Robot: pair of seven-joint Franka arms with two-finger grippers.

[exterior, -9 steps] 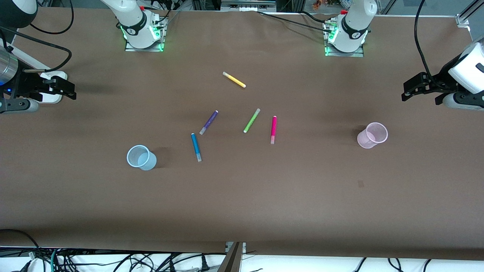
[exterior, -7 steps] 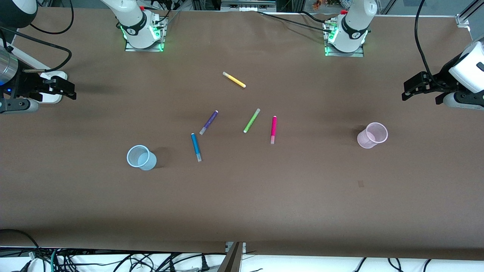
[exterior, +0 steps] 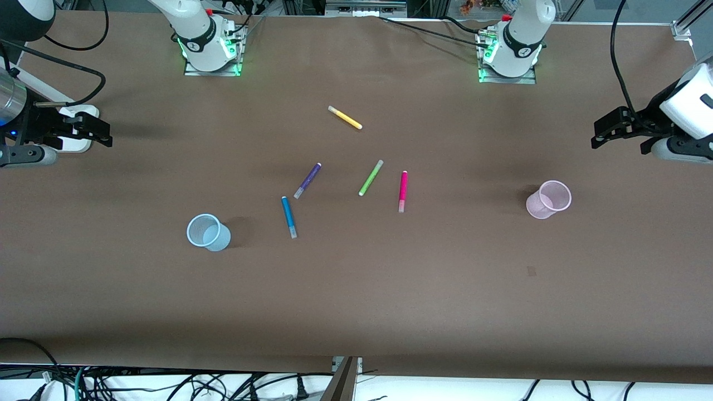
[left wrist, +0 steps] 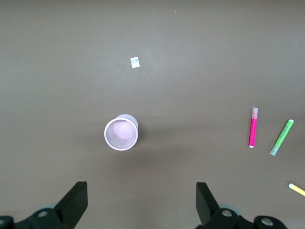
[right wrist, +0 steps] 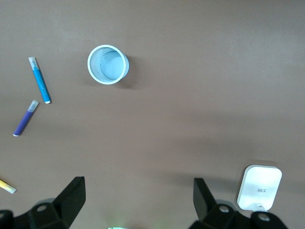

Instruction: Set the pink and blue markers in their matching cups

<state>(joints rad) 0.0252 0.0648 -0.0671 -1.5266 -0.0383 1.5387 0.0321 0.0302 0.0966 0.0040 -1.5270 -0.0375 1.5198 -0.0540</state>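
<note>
nothing grasped yet: our left hand (exterior: 618,133) and right hand (exterior: 92,129) (both spread wide, empty) hover at the bench (exterior: 356,301) ends; next we reach the pink marker (exterior: 403,190) and blue marker (exterior: 288,216).

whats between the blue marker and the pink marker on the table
In the front view, the purple pen and the green pen lie between the blue marker and the pink marker, both slightly farther from the camera.
</note>
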